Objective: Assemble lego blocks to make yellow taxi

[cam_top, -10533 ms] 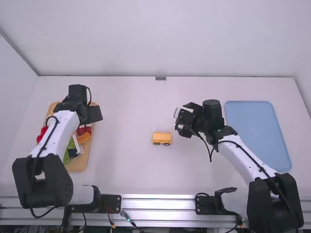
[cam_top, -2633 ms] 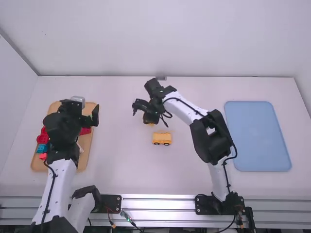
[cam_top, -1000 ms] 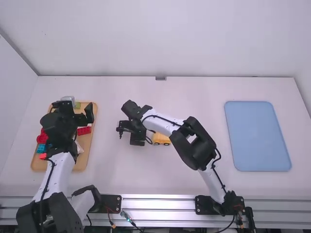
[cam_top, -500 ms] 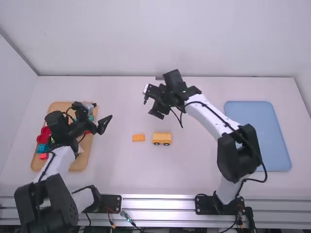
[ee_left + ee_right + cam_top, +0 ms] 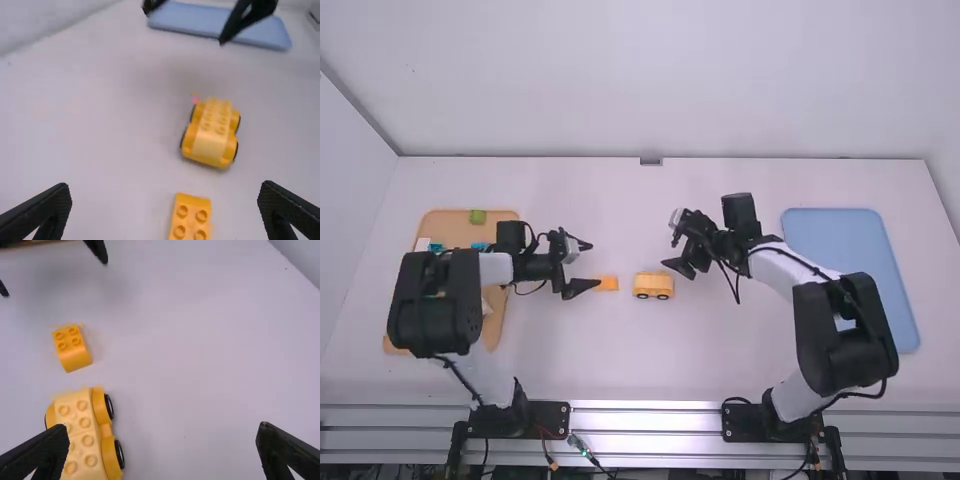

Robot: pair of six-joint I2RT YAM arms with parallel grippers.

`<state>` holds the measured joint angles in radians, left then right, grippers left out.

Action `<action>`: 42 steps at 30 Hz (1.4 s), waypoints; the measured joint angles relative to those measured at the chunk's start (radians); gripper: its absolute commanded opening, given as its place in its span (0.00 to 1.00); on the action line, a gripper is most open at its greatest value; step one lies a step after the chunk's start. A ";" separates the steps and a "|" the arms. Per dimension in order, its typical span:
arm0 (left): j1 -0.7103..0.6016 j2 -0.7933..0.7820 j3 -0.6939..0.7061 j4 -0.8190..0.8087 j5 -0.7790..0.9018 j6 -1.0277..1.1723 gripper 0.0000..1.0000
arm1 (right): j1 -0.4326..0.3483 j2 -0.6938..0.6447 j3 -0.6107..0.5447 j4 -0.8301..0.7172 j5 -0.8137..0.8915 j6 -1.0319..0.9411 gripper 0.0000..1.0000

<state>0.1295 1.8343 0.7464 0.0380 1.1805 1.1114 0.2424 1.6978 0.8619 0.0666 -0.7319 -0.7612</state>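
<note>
The yellow car base with black wheels [image 5: 653,285] stands mid-table. A small orange-yellow brick [image 5: 608,283] lies just left of it, apart from it. My left gripper [image 5: 588,266] is open beside that brick on its left; in the left wrist view the open left gripper [image 5: 167,207] has the studded brick [image 5: 189,219] between and below its spread fingers, untouched. My right gripper [image 5: 670,244] is open above and right of the car base, and in the right wrist view the right gripper [image 5: 162,447] holds nothing, with the car base [image 5: 84,432] near one finger.
A wooden tray [image 5: 496,322] with several coloured bricks, partly under the left arm, is at the left. On the right lies a flat blue tray [image 5: 850,280], beside the right arm. A green block [image 5: 478,216] sits at the wooden tray's far end.
My left gripper has swung right from over the wooden tray to beside the small brick. The right arm has let go of that brick on the table and drawn back to the right.
</note>
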 measured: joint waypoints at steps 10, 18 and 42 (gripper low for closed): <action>-0.080 0.084 0.075 -0.160 -0.188 0.330 0.73 | -0.032 0.000 -0.122 0.194 -0.086 0.001 0.99; -0.075 0.084 0.000 -0.009 -0.249 0.354 0.68 | -0.032 0.000 -0.125 0.197 -0.098 -0.002 0.99; -0.073 0.156 -0.013 0.029 -0.169 0.295 0.30 | -0.034 0.000 -0.125 0.199 -0.099 -0.001 0.98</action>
<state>0.0563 1.9907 0.7338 0.0673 1.0115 1.4067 0.2085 1.6974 0.7372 0.2657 -0.8310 -0.7624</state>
